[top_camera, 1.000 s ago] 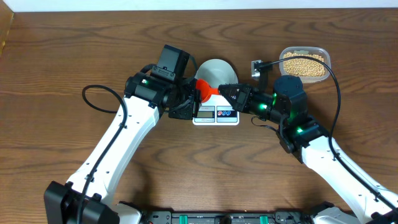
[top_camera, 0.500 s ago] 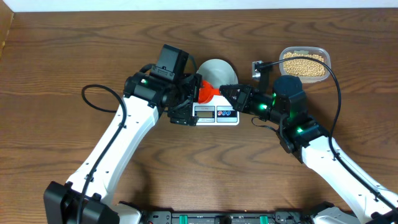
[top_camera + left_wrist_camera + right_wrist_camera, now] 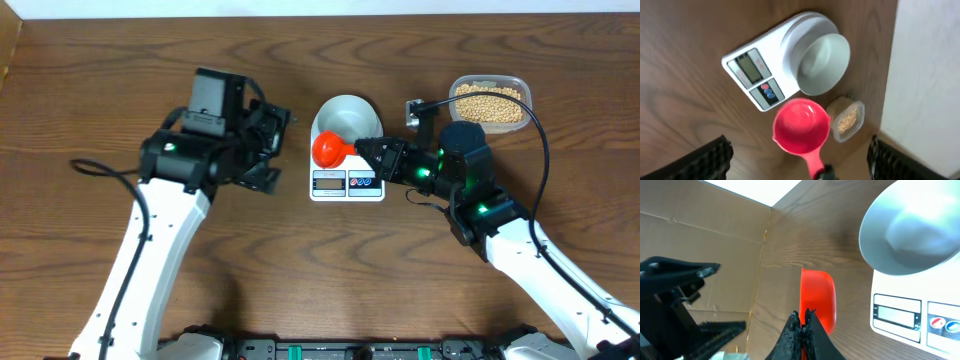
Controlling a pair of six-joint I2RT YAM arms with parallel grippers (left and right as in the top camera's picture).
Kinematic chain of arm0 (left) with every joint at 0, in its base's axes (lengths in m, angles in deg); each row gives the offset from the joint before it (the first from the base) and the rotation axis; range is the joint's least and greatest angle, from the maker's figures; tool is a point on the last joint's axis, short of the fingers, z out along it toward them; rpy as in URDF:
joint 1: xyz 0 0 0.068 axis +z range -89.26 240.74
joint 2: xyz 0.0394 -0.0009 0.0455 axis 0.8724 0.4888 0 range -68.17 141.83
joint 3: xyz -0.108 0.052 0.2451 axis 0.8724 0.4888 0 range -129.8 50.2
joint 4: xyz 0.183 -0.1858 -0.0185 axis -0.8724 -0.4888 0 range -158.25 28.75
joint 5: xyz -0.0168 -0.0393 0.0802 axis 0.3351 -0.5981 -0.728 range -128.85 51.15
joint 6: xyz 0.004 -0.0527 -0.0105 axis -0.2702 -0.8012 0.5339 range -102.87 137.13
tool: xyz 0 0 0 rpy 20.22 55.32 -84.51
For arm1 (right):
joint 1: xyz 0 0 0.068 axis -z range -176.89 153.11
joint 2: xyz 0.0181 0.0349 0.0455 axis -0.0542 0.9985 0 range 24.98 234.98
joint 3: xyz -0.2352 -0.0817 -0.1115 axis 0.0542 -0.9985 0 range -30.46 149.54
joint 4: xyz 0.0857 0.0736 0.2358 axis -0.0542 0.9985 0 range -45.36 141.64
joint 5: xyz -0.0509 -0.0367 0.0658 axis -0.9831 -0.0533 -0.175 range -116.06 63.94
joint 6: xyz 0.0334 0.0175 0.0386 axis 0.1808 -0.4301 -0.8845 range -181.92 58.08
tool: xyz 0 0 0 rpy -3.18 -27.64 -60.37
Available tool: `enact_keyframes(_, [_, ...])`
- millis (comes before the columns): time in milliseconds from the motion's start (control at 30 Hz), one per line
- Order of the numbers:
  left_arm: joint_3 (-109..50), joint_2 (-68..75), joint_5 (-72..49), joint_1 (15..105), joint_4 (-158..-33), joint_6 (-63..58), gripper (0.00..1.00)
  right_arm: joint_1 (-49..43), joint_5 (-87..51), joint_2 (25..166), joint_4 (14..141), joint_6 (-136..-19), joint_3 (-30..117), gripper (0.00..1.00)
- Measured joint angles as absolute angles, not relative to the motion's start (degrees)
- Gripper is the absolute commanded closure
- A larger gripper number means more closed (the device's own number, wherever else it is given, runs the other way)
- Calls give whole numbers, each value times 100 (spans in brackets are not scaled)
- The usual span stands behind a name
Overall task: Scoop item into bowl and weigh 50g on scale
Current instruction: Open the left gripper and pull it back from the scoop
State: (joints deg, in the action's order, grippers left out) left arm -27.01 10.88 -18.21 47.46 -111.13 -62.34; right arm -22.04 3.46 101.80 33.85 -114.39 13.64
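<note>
Dark brown wooden table [image 3: 300, 270]: streaky grain pattern all over.
Flat rectangular white plastic scale [image 3: 347, 193], centre frame: grey LCD, two blue buttons, one red.
Small round bowl [image 3: 345, 112] on it: pale bluish-white, plain.
Round plastic scoop [image 3: 328, 150]: bright orange-red, no markings.
Small round beans [image 3: 490, 104], upper right: pale tan, in a clear plastic tub [image 3: 522, 84].
Left arm [image 3: 165, 230] and right arm [image 3: 540, 260]: white links, black joints, green lights [image 3: 477, 210].
Left pincer [image 3: 272, 148] and right pincer [image 3: 366, 147]: black; left fingers [image 3: 715, 155] show a ribbed texture.
Cable [image 3: 545, 140]: black.
Cardboard wall [image 3: 700, 235], left of right wrist view: plain brown.
Strip [image 3: 320, 8] along the overhead top edge: white.
</note>
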Motion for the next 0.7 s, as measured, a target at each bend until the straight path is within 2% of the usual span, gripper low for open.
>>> enact_keyframes(267, [-2701,1057,-1836,4956,-11116,-3952,12,-2178,344,10180,3414,-11360,1364,98])
enact_keyframes(567, [-2701,1057,-1838,4956,-11181,-3023,11,-2178,348,10134,3499,-11286,1364,98])
enact_keyframes(700, [-2701,1057,-1840,4956,-11179,-2391,12,-2178,333,10060,3971,-11139,1469,98])
